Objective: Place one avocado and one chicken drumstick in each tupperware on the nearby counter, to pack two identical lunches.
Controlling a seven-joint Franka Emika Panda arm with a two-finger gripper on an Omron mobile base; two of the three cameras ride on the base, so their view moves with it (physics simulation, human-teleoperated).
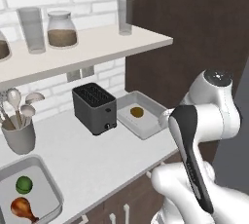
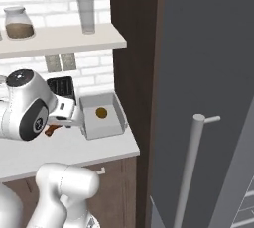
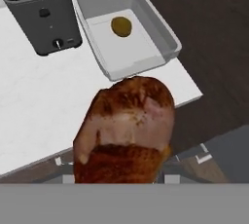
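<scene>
Gripper (image 3: 124, 177) is clamped on a chicken drumstick (image 3: 127, 130), fat end fwd. Target tupperware (image 3: 160, 33) w/ olive-brown avocado (image 3: 121, 26) lies ahead, probably slightly right of the gripper.

avocado (image 3: 121, 26) in tupperware (image 3: 161, 28), beside toaster (image 3: 39, 13)

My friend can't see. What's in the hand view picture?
A big reddish-brown chicken drumstick held close to the camera, above the white counter. Beyond it sits a grey tupperware with one olive-brown avocado inside, beside a black toaster.
</scene>
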